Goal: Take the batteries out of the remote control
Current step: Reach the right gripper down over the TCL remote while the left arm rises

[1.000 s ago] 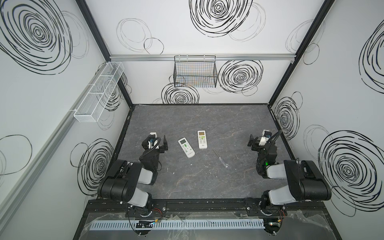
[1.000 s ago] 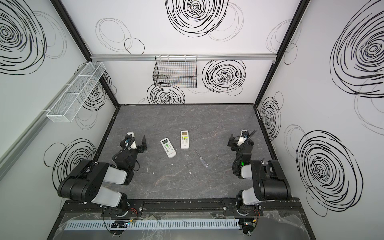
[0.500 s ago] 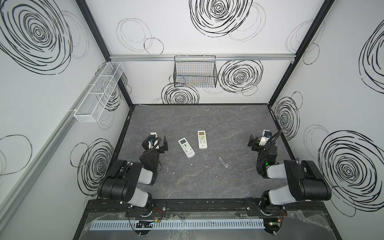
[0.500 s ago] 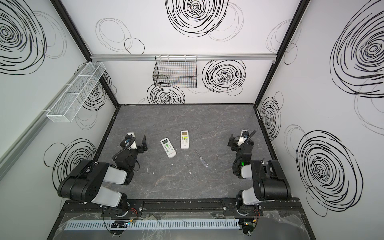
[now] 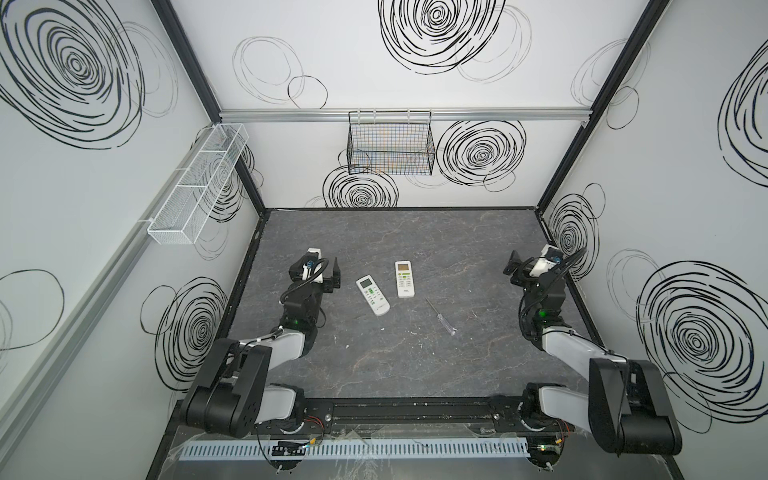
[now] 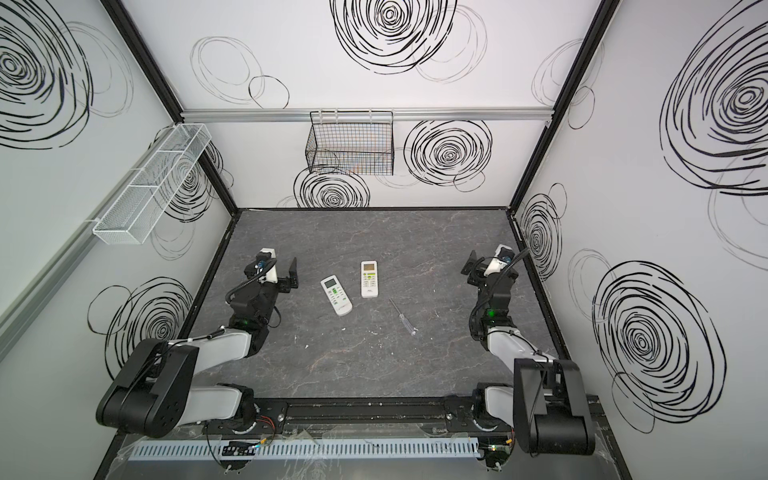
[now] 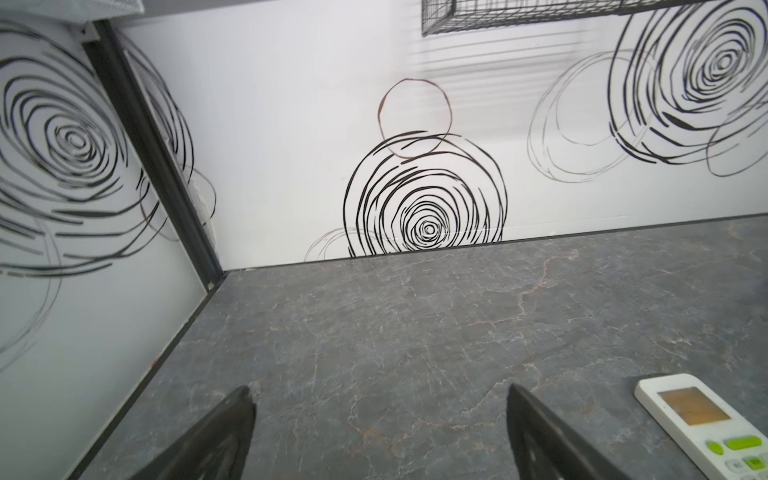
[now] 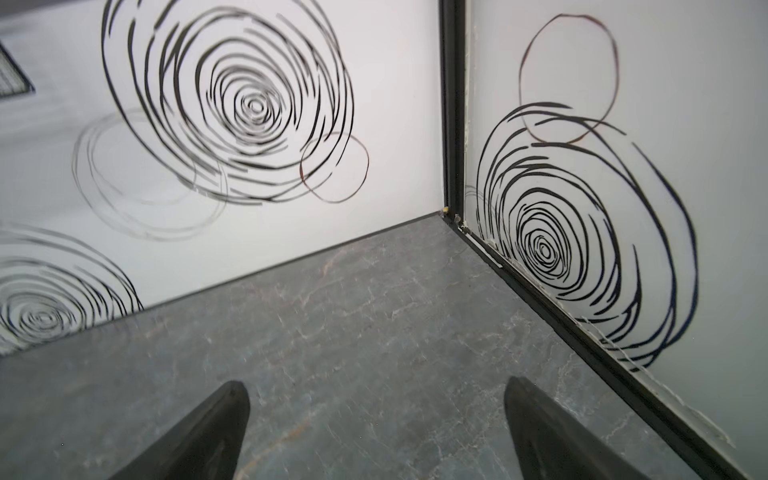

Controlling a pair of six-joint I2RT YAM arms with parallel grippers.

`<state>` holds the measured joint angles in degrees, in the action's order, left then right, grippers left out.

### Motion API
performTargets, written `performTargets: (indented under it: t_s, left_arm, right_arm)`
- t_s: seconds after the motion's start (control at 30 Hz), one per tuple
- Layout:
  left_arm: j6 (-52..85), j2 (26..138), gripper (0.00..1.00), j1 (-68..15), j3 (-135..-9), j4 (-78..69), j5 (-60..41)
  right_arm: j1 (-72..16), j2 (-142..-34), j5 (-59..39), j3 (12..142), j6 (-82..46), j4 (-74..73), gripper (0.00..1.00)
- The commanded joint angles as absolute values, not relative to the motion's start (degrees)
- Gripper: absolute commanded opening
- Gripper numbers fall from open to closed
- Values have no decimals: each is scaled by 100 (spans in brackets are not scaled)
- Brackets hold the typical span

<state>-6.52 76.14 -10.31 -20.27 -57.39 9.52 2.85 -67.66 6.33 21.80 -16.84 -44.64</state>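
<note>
Pre-grasp stage, L gripper (image 7: 379, 388) & R gripper (image 8: 374, 382) fingers wide apart, empty; next: grab tilted remote (image 5: 372, 295) mid-frame, flip to expose back.

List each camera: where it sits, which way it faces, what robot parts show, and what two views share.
Both top views: high at the front, looking down at the table; left arm and right arm show.
Left wrist: on the left arm, facing the back-left corner; its open jaws show.
Right wrist: on the right arm, facing the back-right corner; its open jaws show.
Shared: top views and left wrist see the wire basket and a remote.
</note>
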Motion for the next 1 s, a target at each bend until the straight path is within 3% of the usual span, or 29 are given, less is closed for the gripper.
performTargets:
  t_s: [0.0, 0.17, 0.3, 0.63, 0.97]
  left_arm:
    - [-1519, 7412, 96, -1509, -2830, -4380, 1657]
    - [-548, 7387, 96, -1819, -4775, -1186, 1973]
    - [124, 7266, 96, -1773, -5555, 294, 1302]
    - [814, 7041, 96, -1268, -5154, 281, 291]
    - [1111, 6941, 96, -1329, -4900, 105, 143]
  right_arm:
    - [397, -6387, 878, 2503, -3518, -3003, 100]
    - [382, -6378, -384, 2595, -3445, -3215, 100]
    - [-417, -6526, -19, 3198, -3020, -2401, 100]
    - [-2660, -6898, 1200, 3711, -2582, -1927, 100]
    - [-3965, -8079, 1587, 4453, -2602, -1400, 100]
